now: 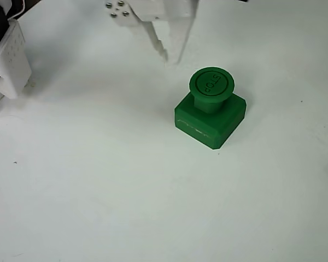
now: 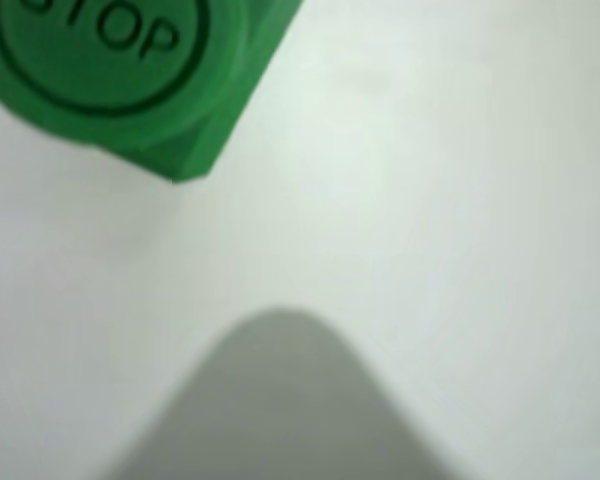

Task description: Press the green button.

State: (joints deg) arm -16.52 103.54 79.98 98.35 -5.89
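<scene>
Overhead view first. Green button (image 1: 211,106) located right of centre on white bench (image 1: 98,191), round cap uppermost, embossed "STOP" inside a ring, short stem below, square bevelled base resting flat on the bench surface with one corner turned toward 5 o'clock. White claw (image 1: 171,54) entering from the top edge, fingers (image 1: 159,46) pointing down toward 5 o'clock, tips converging to a narrow point with almost no gap visible: clenched, grasping nothing. Claw tips positioned at roughly 11 o'clock from the button cap, near it but clearly apart, no contact. White arm base (image 1: 8,60) at the left edge, 9 to 10 o'clock from the button, well apart. Small dark object at the right edge, cut off, not identifiable.

Wrist view next. Green button (image 2: 110,70) at 10 to 11 o'clock of the frame, cropped by the top and left edges; cap face with ring and letters "STOP" legible, one base corner projecting toward 5 o'clock beneath the cap. White bench (image 2: 460,200) across the remaining area. Blurred grey rounded shape (image 2: 280,410) rising from the bottom edge at 6 o'clock, apart from the button; not identifiable, too blurred.
</scene>
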